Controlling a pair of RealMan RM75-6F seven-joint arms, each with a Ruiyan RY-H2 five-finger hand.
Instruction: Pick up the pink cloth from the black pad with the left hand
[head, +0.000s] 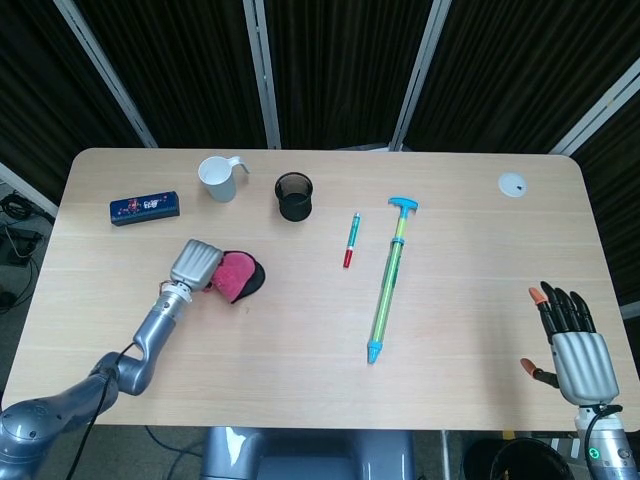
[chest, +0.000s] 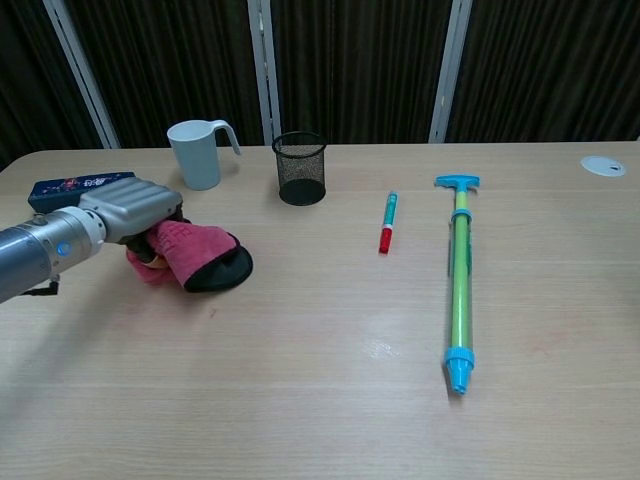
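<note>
The pink cloth (head: 233, 272) (chest: 185, 244) lies bunched on the round black pad (head: 255, 279) (chest: 222, 270) at the left of the table. My left hand (head: 195, 264) (chest: 132, 208) grips the cloth's left side, fingers curled into it, knuckles up. Cloth and pad both touch the tabletop; only the pad's right rim shows under the cloth. My right hand (head: 572, 344) is at the table's near right edge, fingers spread and holding nothing; the chest view does not show it.
A white mug (head: 219, 178) (chest: 196, 153), a black mesh cup (head: 294, 195) (chest: 300, 167) and a blue case (head: 145, 208) (chest: 75, 186) stand behind the left hand. A red-capped marker (head: 351, 240) (chest: 387, 221), a green-blue pump tube (head: 388, 282) (chest: 459, 279) and a white disc (head: 512, 184) (chest: 602, 165) lie to the right.
</note>
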